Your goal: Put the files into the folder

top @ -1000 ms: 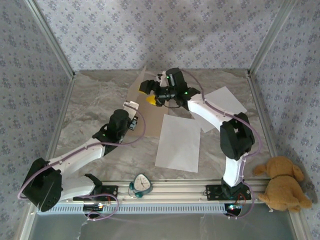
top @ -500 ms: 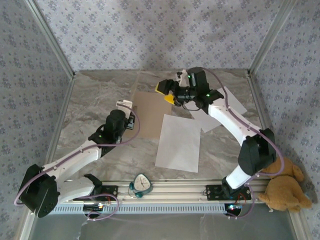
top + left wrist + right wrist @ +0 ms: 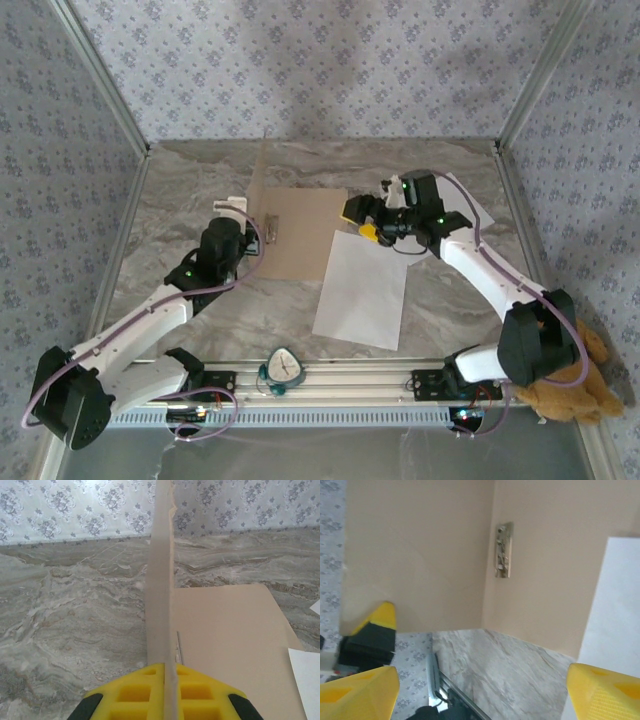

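**Folder [image 3: 300, 235]:** It lies open on the desk [image 3: 180, 200], left of centre. Its right half lies flat. Its left cover stands upright and appears edge-on in the left wrist view. The left gripper [image 3: 165, 692] is clenched on the near edge of that cover and holds it up. The metal clip [image 3: 503, 550] sits along the fold.

**Right gripper [image 3: 366, 222]:** It is released, with jaws wide and nothing between them. It hovers at the right edge of the flat half.

**Files:** There are 2 white sheets.
- The near sheet [image 3: 360, 290] lies flat just right of the folder, on the near side of the right gripper. Its long axis runs near to far with a slight tilt.
- The far sheet [image 3: 476, 208] lies right of the right gripper, partly under that arm.

**Judgement:** The right arm is the nearer one to both sheets. The coming move calls for taking the near sheet and carrying it left onto the flat half.
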